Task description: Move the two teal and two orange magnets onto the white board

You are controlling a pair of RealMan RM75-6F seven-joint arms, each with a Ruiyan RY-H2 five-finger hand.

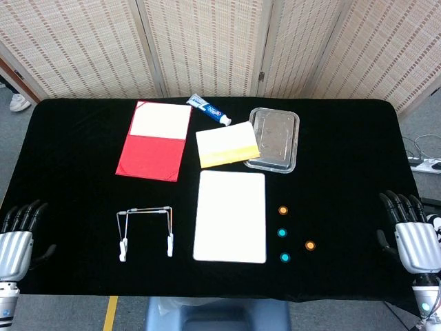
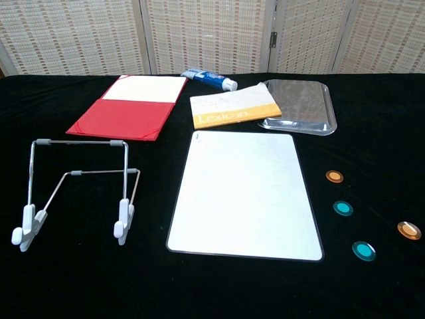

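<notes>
two teal magnets [image 1: 283,245] and two orange magnets [image 1: 296,228] lie on the black table [image 1: 344,145] just off the white board's [image 1: 230,216] right edge. left hand [image 1: 17,238] and right hand [image 1: 411,233] rest empty at the table's side edges, fingers apart.

Two teal magnets [image 2: 342,208] [image 2: 363,250], two orange magnets [image 2: 334,176] [image 2: 409,230], one white board [image 2: 246,194].

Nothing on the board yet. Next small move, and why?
Probably reach the right hand toward the nearest orange magnet. All four magnets lie right of the white board, on that hand's side; both hands hold nothing, and the left hand sits far across.
</notes>
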